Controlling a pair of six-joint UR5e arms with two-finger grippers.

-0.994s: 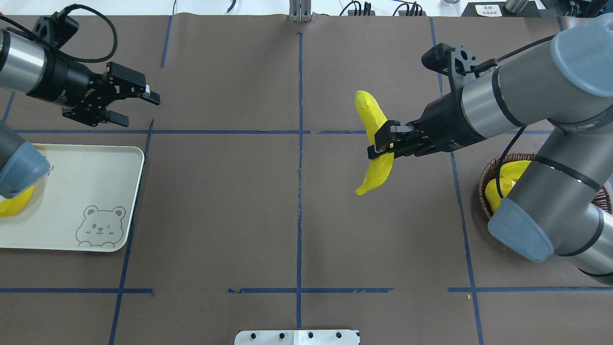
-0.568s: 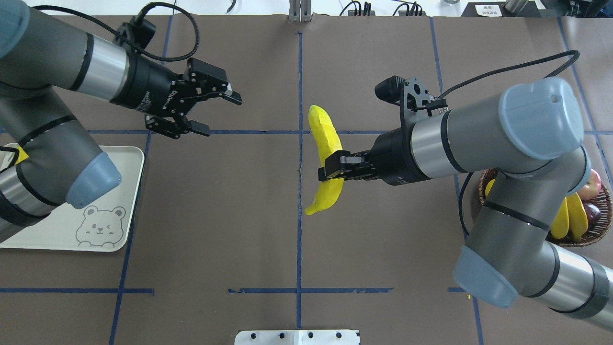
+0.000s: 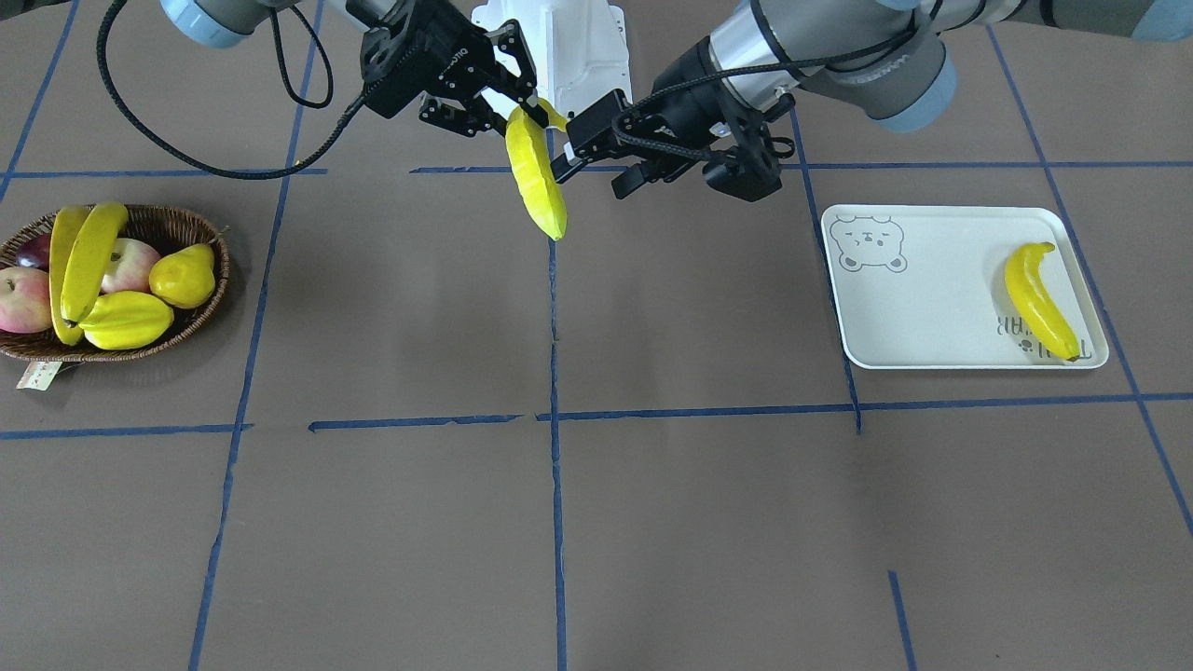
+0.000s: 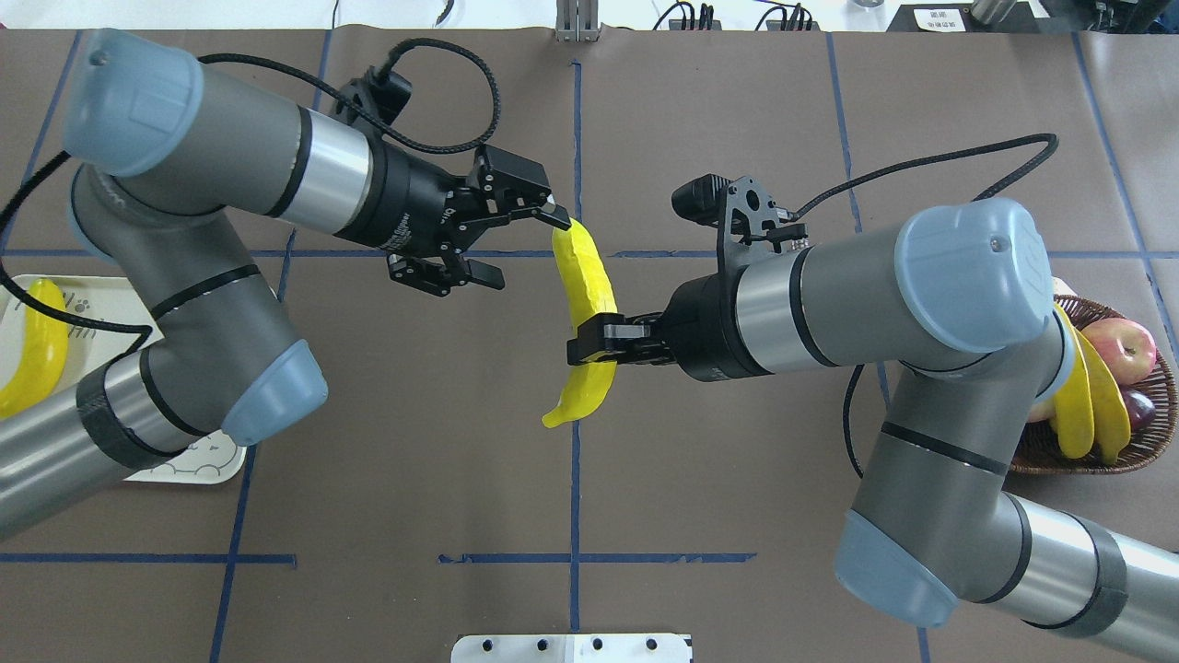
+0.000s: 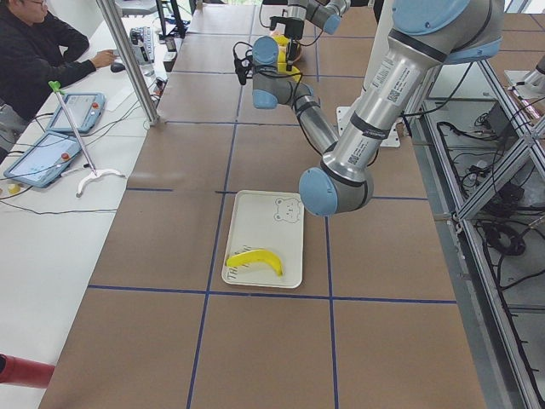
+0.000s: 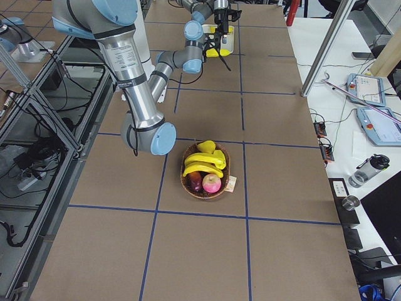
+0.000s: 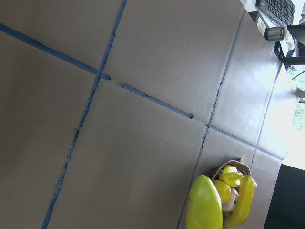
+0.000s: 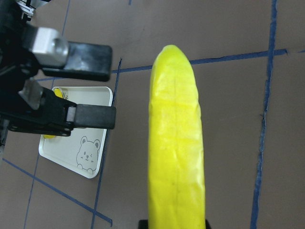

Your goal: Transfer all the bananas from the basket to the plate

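Bright even light, faint soft shadows, close banana [image 7: 204, 205] slightly blurred.

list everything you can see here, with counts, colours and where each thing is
plate: 1, off-white, table end on the robot's left
basket: 1, dark brown, table end on the robot's right
bananas: 4, yellow; one held above the table's middle, one on the plate, two in the basket
apples: 2, red and yellow, in the basket
plum: 1, dark purple, in the basket
pear: 1, yellow, in the basket
starfruit: 1, yellow, in the basket
tag: 1, paper, on the basket's rim
operator: 1, black top, beside the table
left fingers: 2, black, open by the held banana's tip
right fingers: 2, black, shut on that banana
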